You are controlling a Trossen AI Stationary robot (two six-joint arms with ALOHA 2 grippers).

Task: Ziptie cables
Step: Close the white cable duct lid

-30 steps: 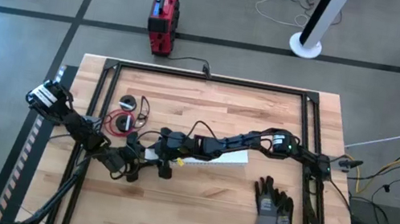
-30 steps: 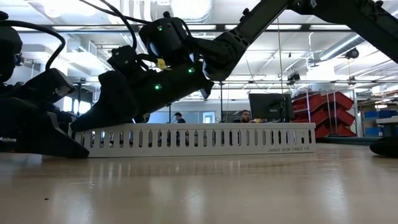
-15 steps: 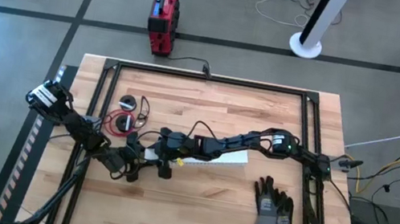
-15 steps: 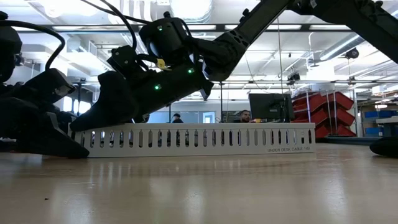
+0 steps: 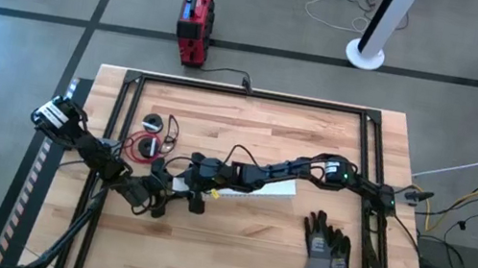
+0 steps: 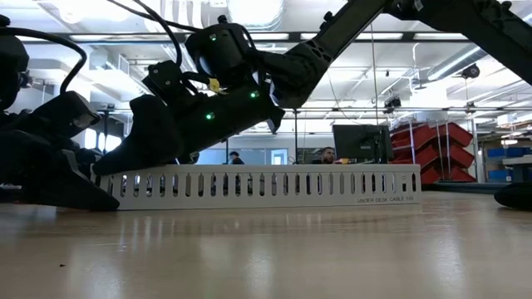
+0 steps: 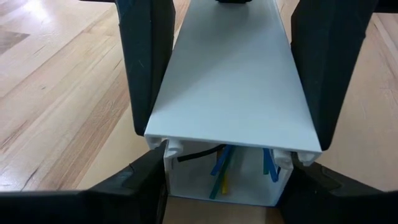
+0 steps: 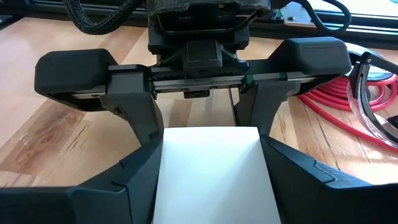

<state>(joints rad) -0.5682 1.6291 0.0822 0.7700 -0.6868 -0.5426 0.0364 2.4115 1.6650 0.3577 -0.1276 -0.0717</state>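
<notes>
Wooden worktop (image 5: 229, 249) with black metal frame (image 5: 246, 91) round its edges. White slotted strip (image 6: 266, 186) lies mid-worktop, long side facing the low camera; lettering at its right end. Its open end shows blue, yellow-green and black strands inside (image 7: 219, 169). Pair of grey-black gloves (image 5: 328, 258) flat on the worktop's right front part, cuffs toward the front edge. Small black-white roll (image 5: 153, 122) near the left rear corner; clear glasses (image 8: 373, 93) beside it. Red box (image 5: 195, 20) on the floor behind the worktop, its black cord (image 5: 225, 73) running to the frame. White stand base (image 5: 366, 54) on the floor, right of the box. Monitor (image 6: 362, 142) and red bins (image 6: 432, 149) in the room behind; people seated far off.
</notes>
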